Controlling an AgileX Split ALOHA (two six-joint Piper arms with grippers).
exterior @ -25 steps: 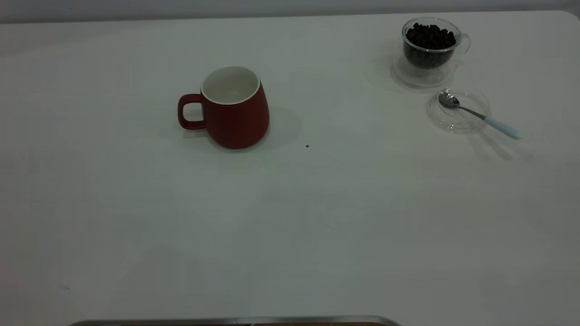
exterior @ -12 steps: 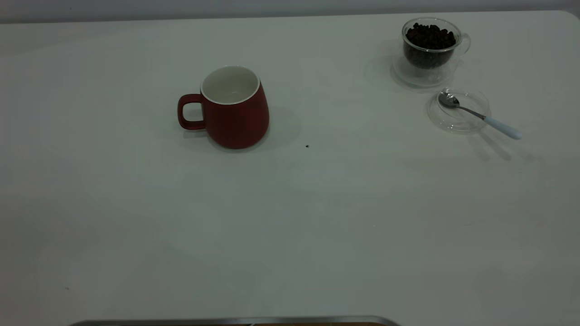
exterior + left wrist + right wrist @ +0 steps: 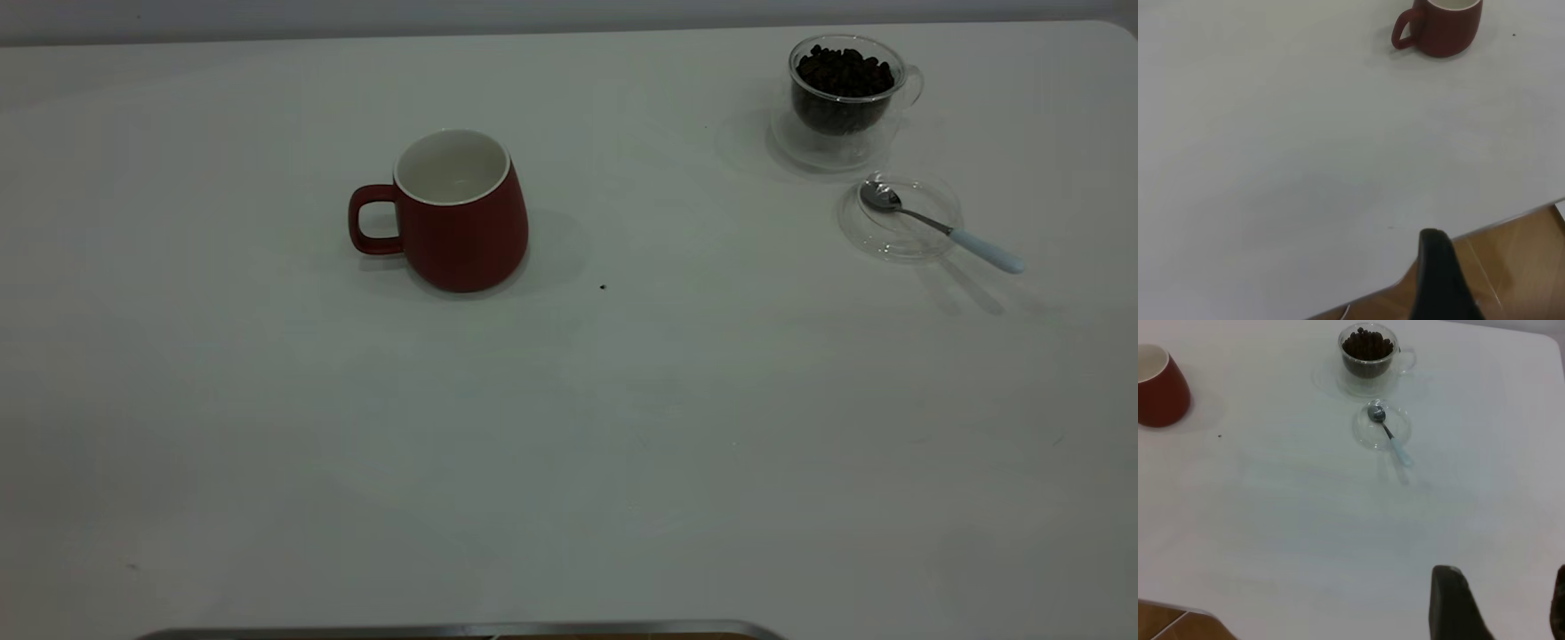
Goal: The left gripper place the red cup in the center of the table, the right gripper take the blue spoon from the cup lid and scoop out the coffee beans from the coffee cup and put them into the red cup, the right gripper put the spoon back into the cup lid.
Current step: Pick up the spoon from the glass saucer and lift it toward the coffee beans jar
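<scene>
The red cup [image 3: 462, 218] stands upright and empty on the white table [image 3: 569, 427], left of a tiny dark speck [image 3: 603, 287], handle to the left. It also shows in the left wrist view [image 3: 1441, 27]. The coffee cup [image 3: 845, 89], full of coffee beans [image 3: 843, 71], stands at the far right. Just in front of it lies the cup lid [image 3: 916, 240] with the blue spoon [image 3: 942, 229] resting across it, handle over the rim. No gripper shows in the exterior view. My left gripper [image 3: 1498, 260] hangs open over the table's near edge. My right gripper [image 3: 1501, 587] is open and empty, well short of the spoon [image 3: 1388, 437].
A metal strip [image 3: 462, 629] runs along the bottom of the exterior view. Wooden floor [image 3: 1518, 260] shows past the table's edge in the left wrist view. The table's rounded corner lies to the right of the coffee cup [image 3: 1368, 353].
</scene>
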